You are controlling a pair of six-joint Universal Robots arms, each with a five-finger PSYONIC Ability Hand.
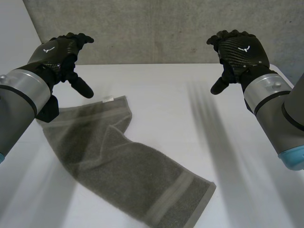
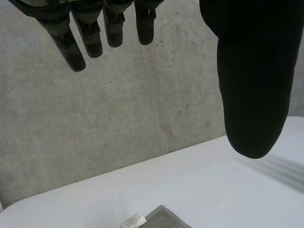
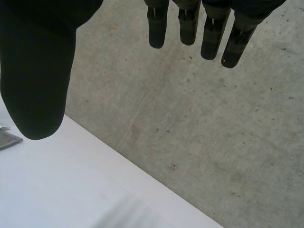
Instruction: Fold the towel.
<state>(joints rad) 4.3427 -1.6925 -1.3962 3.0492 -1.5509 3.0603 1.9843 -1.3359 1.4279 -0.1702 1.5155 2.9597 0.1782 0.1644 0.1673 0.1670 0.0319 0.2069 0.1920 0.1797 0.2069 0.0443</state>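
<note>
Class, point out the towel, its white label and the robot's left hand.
towel (image 1: 124, 167), head view, middle of the cloth.
label (image 1: 108, 99), head view, white tag at its far corner.
left hand (image 1: 57, 50), head view, back of the hand.

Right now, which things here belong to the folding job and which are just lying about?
For the job: grey towel, left hand, right hand, both open and off the towel.
Just there: white table, concrete wall behind it.
</note>
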